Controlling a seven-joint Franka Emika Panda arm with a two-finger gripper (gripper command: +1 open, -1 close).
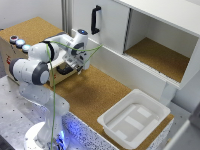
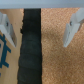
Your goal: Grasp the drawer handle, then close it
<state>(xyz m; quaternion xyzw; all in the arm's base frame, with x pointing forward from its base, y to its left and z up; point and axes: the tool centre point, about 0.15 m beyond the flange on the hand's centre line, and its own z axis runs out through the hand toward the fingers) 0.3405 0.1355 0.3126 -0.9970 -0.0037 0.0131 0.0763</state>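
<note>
Drawer handle (image 2: 31, 45) between open claw (image 2: 40, 30) fingers

No legible text, label, brand name, number or sign appears in either view. A small red mark sits on the side of the low cork-topped box (image 1: 11, 56) in the exterior view, too blurred to read. A dark blue pattern (image 2: 6, 50) shows in the wrist view; no characters can be distinguished.

surface: cork tabletop (image 1: 90, 95) | on it: white tray (image 1: 134, 119), tan button box (image 1: 15, 50), white cabinet (image 1: 150, 40)
</note>
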